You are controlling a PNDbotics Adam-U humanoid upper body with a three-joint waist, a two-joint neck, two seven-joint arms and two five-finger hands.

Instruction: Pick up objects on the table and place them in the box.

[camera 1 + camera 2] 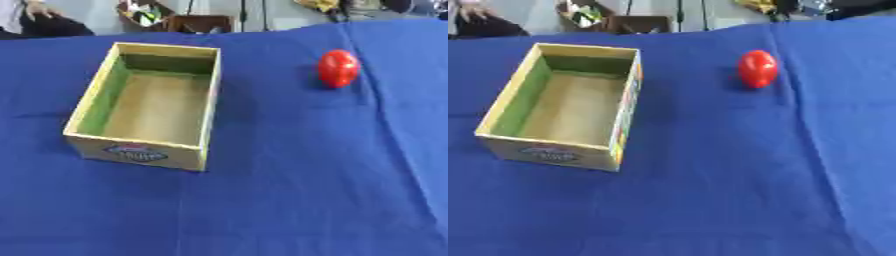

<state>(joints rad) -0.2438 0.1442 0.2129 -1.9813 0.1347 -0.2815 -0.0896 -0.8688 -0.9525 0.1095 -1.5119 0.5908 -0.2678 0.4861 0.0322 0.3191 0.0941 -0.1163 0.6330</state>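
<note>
On its side, a red egg-shaped object (338,68) lies near the desk's (289,200) far right corner, well apart from the empty box (206,125) toward the far left. Rounded, it may roll if nudged. Neither hand shows, so their fingers cannot be judged.

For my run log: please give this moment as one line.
box: open, empty | red object: on blue cloth, right of box, apart | robot hands: not in view | placed: nothing yet

Box (203,120) open-topped; red obj (338,68) well apart
</note>
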